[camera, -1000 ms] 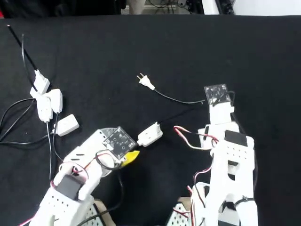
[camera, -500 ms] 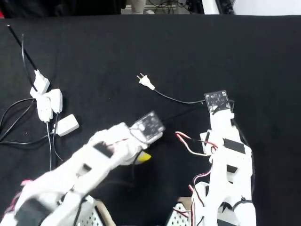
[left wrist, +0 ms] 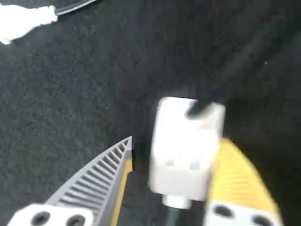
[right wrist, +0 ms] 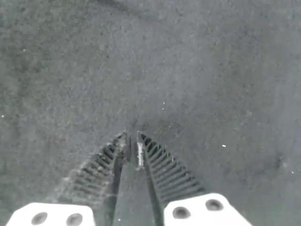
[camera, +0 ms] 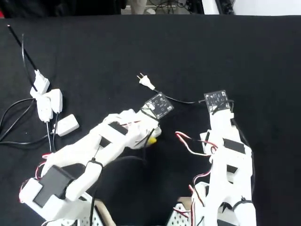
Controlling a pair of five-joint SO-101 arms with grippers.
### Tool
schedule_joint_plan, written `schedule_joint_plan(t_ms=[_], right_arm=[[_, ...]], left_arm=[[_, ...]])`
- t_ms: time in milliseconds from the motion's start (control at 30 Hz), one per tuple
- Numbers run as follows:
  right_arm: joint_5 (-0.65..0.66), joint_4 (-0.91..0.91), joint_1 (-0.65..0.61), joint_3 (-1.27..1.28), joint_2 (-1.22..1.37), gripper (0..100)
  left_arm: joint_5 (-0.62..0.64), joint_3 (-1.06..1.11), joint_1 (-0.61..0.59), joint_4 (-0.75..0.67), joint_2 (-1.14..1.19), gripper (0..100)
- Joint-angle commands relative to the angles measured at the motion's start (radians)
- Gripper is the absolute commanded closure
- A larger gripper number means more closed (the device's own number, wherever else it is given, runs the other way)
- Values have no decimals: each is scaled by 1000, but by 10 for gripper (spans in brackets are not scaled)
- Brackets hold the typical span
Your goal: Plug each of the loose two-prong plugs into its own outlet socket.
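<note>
Since the left gripper [left wrist: 175,151] has its fingers spread either side of the white socket [left wrist: 187,123], yellow one touching it and grey one just off the other side, I'd call this the grab-the-socket step, with nothing clamped yet. Next move, I reckon, is a square pinch across the body without catching the black cord [left wrist: 200,109] at its end. The loose plug [camera: 146,83] lies well beyond the socket, prongs pointing away from it. Right gripper [right wrist: 132,139] hangs over bare black cloth [right wrist: 211,70] off to the socket's side, fingers together, holding nothing. My guess is it fetches that plug.
</note>
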Motion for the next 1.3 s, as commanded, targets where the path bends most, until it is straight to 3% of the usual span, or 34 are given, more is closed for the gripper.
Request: schedule_joint_plan(t_ms=[0, 167, 400, 600, 700, 833, 1000, 1267], right_arm=[[8, -23, 23, 4, 4, 984], [8, -23, 23, 4, 4, 984], [8, -23, 23, 5, 4, 984], [8, -23, 18, 7, 4, 984], [8, -25, 17, 7, 4, 984], [8, -25, 17, 7, 4, 984], [8, -25, 17, 7, 4, 984], [8, -25, 17, 8, 4, 984]], left_arm=[[3, -59, -19, 15, 0, 950], [2, -51, -15, 63, -6, 935], [-63, -150, -88, 338, -75, 970], [-71, -208, -372, 600, -359, 970], [-87, -202, -568, 647, -508, 967], [-199, -214, -823, 649, -603, 969], [-247, -298, -1013, 646, -486, 970], [-249, -550, -1050, 646, 8, 967]])
